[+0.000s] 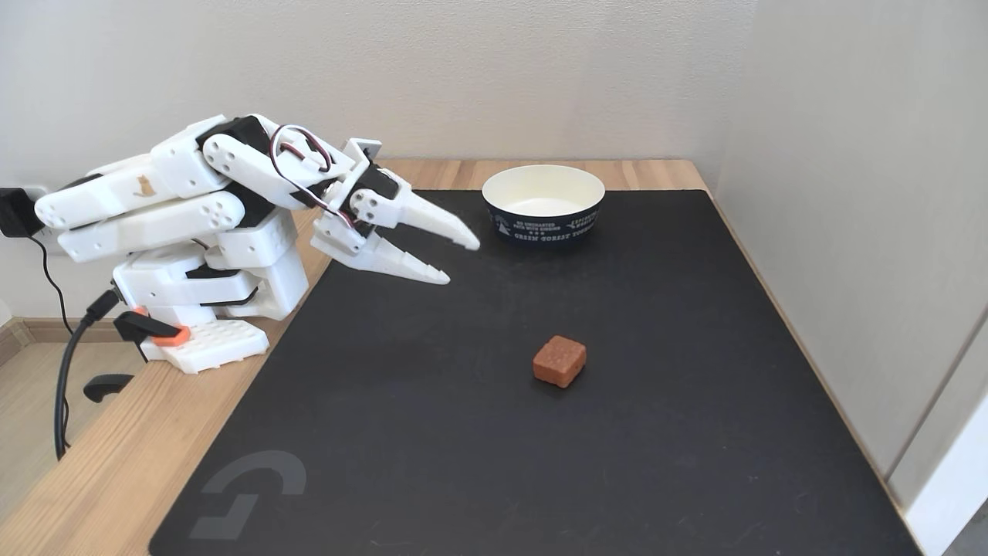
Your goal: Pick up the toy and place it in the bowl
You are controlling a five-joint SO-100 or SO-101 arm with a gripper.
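Fixed view shows one toy (559, 361) on the black mat (695, 432), near its middle, one bowl (543, 204) at the mat's far edge, and one gripper (464, 260), fingers spread and empty, over its far-left part.

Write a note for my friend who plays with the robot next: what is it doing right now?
End effector: open, holding nothing, hanging above the black mat near the arm's base.
Toy: sitting on the mat, out in the middle, untouched.
Bowl: at the mat's far edge, nothing inside.
Done: nothing yet.
Left: reach the toy, grab it, carry it to the bowl, drop it in.
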